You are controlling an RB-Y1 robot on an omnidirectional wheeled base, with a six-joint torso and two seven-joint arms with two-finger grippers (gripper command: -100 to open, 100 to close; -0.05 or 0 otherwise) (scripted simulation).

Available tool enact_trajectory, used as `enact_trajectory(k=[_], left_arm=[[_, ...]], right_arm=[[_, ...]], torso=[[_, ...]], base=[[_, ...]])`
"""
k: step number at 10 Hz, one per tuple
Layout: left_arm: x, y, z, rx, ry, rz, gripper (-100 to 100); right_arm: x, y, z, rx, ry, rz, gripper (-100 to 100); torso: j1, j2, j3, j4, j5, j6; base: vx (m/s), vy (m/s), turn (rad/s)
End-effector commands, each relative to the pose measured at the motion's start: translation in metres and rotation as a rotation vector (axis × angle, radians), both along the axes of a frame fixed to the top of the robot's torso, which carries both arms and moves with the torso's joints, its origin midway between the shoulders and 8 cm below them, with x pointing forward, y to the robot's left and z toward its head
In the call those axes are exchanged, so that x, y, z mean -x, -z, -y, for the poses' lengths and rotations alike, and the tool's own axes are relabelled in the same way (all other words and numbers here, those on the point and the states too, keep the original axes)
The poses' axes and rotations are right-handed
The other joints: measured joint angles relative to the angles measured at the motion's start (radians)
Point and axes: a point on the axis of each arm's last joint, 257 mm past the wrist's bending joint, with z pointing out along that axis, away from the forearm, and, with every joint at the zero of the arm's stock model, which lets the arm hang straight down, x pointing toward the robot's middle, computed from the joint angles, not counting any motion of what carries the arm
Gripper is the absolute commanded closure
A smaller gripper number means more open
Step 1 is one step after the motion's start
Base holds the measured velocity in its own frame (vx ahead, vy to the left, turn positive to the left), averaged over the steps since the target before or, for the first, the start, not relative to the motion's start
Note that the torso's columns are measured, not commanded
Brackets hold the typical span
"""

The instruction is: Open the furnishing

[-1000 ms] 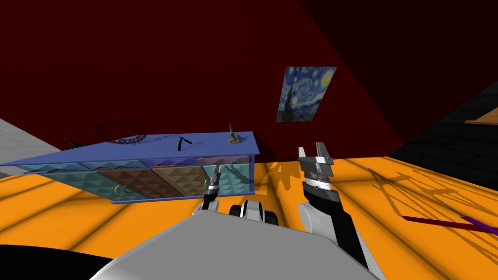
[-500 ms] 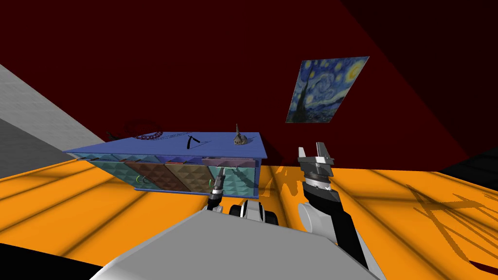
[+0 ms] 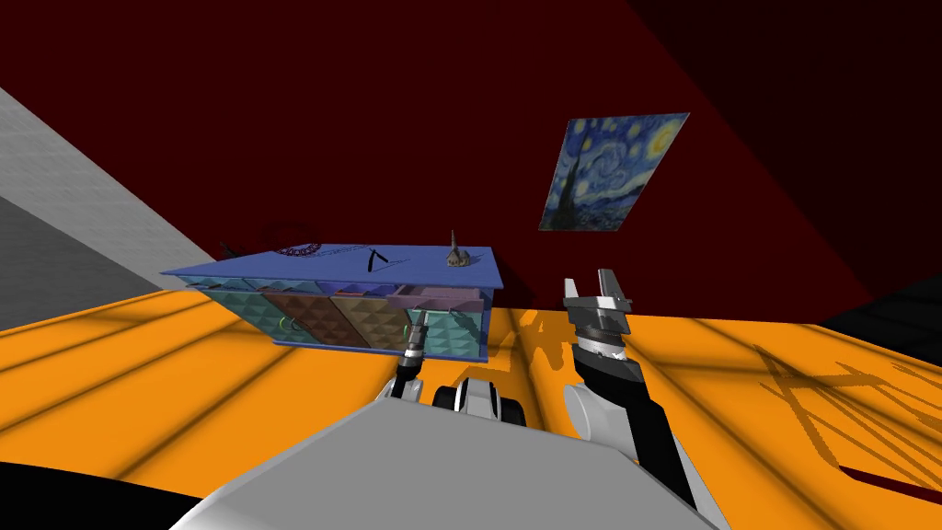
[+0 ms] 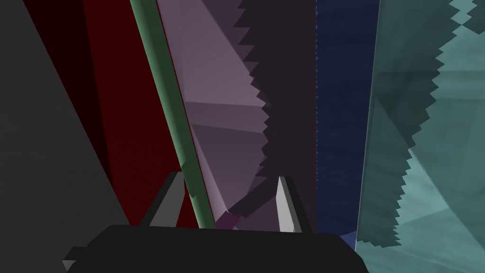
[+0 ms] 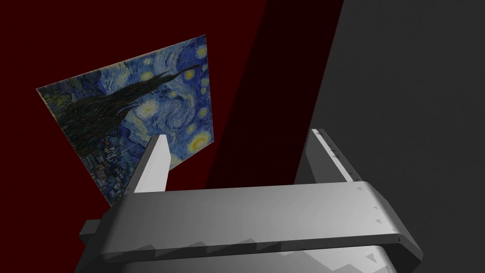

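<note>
Two arms show in the head view, and the left one reaches to the cabinet [image 3: 350,260]. The cabinet stands left of centre in the frame, on the orange floor [image 3: 184,386] against a dark red wall [image 3: 368,110]. It has a blue top, a row of shallow drawers under it, and teal and brown fronts below.

The left tool [image 3: 415,342] is at the cabinet's right end, just below the purple drawer [image 3: 442,296], which seems to stand a little proud of its neighbours. In the left wrist view the tool [image 4: 229,176] is spread. A thin green handle [image 4: 166,95] runs up between its fingers, close beside the darker finger [image 4: 171,199] and well apart from the lighter one [image 4: 286,204], so nothing is pinched. Past the handle lies the purple drawer front [image 4: 222,109], with a teal front [image 4: 426,142] at the frame's right.

On the cabinet top stand a small spired figure [image 3: 457,257], a thin dark object [image 3: 374,259] and a round dark pattern [image 3: 299,249].

The right tool [image 3: 590,281] is raised right of centre, clear of the cabinet, and its fingers [image 5: 154,161] are spread with nothing between them.
</note>
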Motion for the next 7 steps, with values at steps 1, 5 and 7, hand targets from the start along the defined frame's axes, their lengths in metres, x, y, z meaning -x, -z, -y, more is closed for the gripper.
enact_trajectory(k=[1, 5, 7], left_arm=[[-0.007, -0.003, 0.001, 0.000, 0.005, -0.003, 100], [-0.045, -0.025, -0.004, 0.006, 0.015, -0.015, -100], [-0.052, -0.030, -0.005, 0.007, 0.016, -0.015, -100]], right_arm=[[0.000, 0.000, 0.000, 0.000, 0.000, 0.000, 0], [0.000, 0.000, 0.000, 0.000, 0.000, 0.000, 0], [0.000, 0.000, 0.000, 0.000, 0.000, 0.000, 0]], torso=[[-0.002, 0.002, 0.001, 0.001, -0.001, 0.000], [0.001, -0.003, -0.001, -0.003, 0.002, 0.001], [0.000, 0.000, 0.001, 0.001, 0.000, 0.001]], base=[[-0.091, -0.014, 0.007], [-0.077, -0.019, 0.025], [-0.054, -0.004, 0.007]])
